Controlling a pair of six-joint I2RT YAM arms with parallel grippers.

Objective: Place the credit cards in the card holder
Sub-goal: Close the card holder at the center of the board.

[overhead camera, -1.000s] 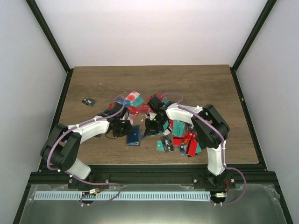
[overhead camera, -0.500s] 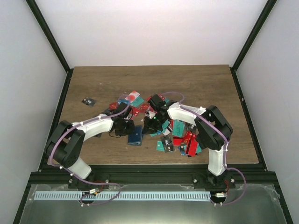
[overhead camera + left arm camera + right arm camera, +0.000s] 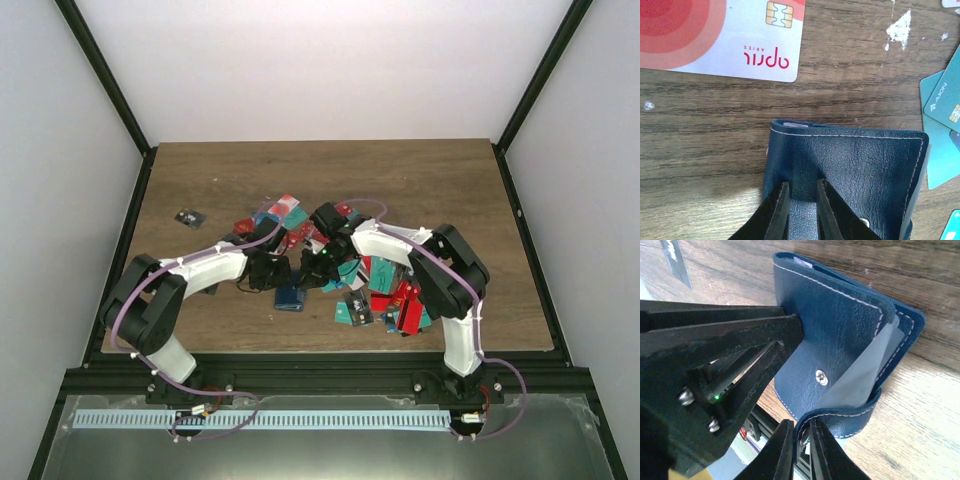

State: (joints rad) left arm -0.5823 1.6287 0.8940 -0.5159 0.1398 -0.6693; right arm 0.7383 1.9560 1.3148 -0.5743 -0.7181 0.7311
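Soft, even light from overhead, no harsh glare.
Faint shadows sit under the arms (image 3: 210, 268) on the table (image 3: 440, 180); in the right wrist view the fingers (image 3: 782, 455) at 6 o'clock blur (too close), while the wallet (image 3: 835, 330) is sharp.

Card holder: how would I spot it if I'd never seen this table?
Look at the wooden table, then the pile of credit cards in the middle. At the pile's near-left edge, the left gripper presses on the card holder and the right gripper pinches its flap. It is dark blue stitched leather, folding and thicker than the flat plastic cards.
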